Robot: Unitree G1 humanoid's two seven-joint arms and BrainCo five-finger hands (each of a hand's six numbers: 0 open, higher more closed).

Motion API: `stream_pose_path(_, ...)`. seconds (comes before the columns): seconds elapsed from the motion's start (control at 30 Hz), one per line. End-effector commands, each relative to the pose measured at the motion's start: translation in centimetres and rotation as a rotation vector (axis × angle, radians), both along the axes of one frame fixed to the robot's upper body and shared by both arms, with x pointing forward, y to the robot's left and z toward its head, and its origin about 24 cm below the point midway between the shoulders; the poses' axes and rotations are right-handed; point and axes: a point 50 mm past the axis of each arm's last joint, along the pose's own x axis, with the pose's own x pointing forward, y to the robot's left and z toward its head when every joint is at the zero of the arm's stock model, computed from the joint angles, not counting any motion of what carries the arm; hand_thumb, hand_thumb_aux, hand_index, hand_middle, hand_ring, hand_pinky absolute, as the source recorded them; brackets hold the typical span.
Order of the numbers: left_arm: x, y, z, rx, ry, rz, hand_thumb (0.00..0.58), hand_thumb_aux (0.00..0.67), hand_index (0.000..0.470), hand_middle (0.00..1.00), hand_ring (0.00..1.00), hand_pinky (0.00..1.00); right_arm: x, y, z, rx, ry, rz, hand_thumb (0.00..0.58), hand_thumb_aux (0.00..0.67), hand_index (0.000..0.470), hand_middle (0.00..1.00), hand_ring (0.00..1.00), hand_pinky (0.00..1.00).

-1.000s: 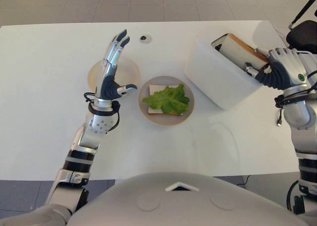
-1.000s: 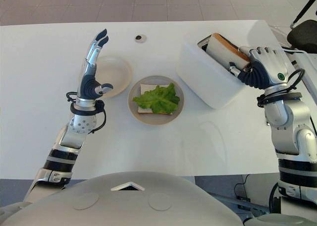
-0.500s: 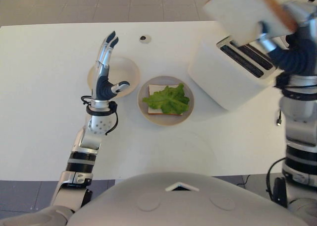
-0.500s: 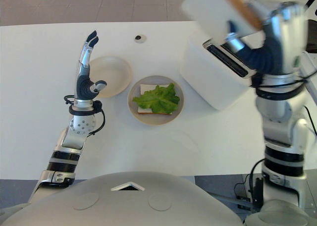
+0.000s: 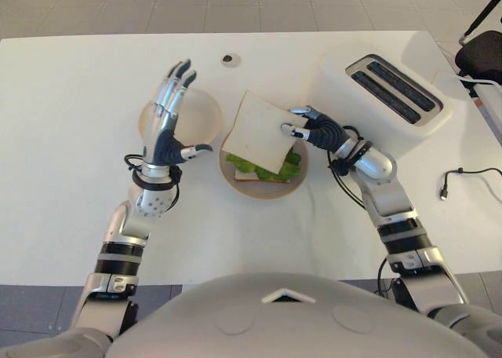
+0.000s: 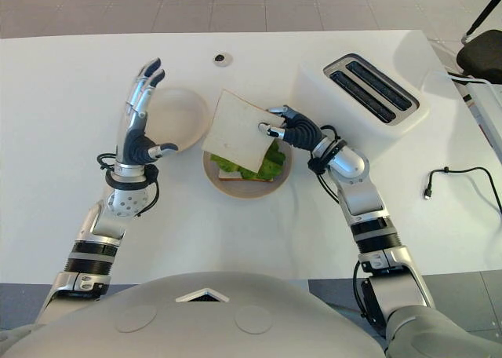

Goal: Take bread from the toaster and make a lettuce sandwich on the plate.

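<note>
while right hand (image 5: 318, 128) grips bread (image 5: 259, 130), lettuce (image 6: 271, 161) lies below.

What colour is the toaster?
The toaster is white, with dark slots; it shows best in the right eye view.

White table (image 5: 70, 83) spans the centre. Pale tiled floor (image 5: 157, 5) lies beyond its far edge, from 10 to 2 o'clock. Black chair (image 5: 480, 56) at 2 o'clock; thin black cable (image 5: 463, 173) on the table at 3 o'clock.
</note>
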Motion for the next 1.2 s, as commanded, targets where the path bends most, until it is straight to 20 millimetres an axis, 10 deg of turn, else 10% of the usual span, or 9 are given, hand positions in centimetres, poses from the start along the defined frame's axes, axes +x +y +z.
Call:
stream_pose_path(0.03, -0.5, -1.8, -1.2, 0.186, 0.055, -0.165, 0.000, 0.000, 0.000, 0.00, 0.00, 0.00, 0.8, -0.1, -0.7, -0.162, 0.027, 0.069, 0.580, 0.670, 0.470, 1.00, 1.00, 1.00)
stream_pose_path(0.33, -1.4, -2.8, -8.3, 0.627, 0.460, -0.380, 0.000, 0.000, 0.000, 0.00, 0.00, 0.00, 2.0, 0.7, 1.0, -0.298, -0.120, 0.085, 0.579, 0.649, 0.455, 1.00, 1.00, 1.00)
stream_pose_path(0.47, -1.6, -2.1, -9.6, 0.691, 0.536, -0.374, 0.000, 0.000, 0.000, 0.00, 0.00, 0.00, 2.2, 0.6, 1.4, -0.297, -0.176, 0.015, 0.000, 0.000, 0.000, 0.98, 0.98, 0.98)
stream_pose_path(0.6, -1.2, -1.0, -10.4, 0.727, 0.585, -0.334, 0.000, 0.000, 0.000, 0.00, 0.00, 0.00, 2.4, -0.2, 2.5, -0.282, -0.279, -0.097, 0.000, 0.000, 0.000, 0.00, 0.00, 0.00)
stream_pose_path(0.93, 0.2, -3.9, -6.7, 0.411, 0.394, -0.351, 0.000, 0.000, 0.000, 0.00, 0.00, 0.00, -4.0, 2.1, 5.6, -0.029, -0.622, -0.199, 0.000, 0.000, 0.000, 0.00, 0.00, 0.00)
stream_pose_path(0.97, -0.2, -5.0, -5.2, 0.244, 0.348, -0.416, 0.187, 0.118, 0.083, 0.70, 0.70, 0.70, -4.5, 2.4, 5.2, -0.020, -0.590, -0.155, 0.000, 0.000, 0.000, 0.91, 0.91, 0.91)
stream_pose_path(1.0, -0.7, -5.8, -4.0, 0.067, 0.328, -0.483, 0.561, 0.549, 0.385, 1.00, 1.00, 1.00, -4.9, 2.6, 4.8, -0.009, -0.555, -0.116, 0.116, 0.071, 0.050, 1.00, 1.00, 1.00)
stream_pose_path(1.03, -1.2, -6.5, -3.3, -0.037, 0.315, -0.541, 0.580, 0.670, 0.470, 1.00, 1.00, 1.00, -5.3, 2.8, 4.6, 0.010, -0.518, -0.070, 0.580, 0.654, 0.459, 1.00, 1.00, 1.00)
stream_pose_path(1.2, -2.3, -5.6, -0.2, -0.344, 0.289, -0.641, 0.580, 0.670, 0.470, 1.00, 1.00, 1.00, -8.8, 3.4, 4.9, 0.153, -0.384, 0.222, 0.580, 0.670, 0.470, 1.00, 1.00, 1.00)
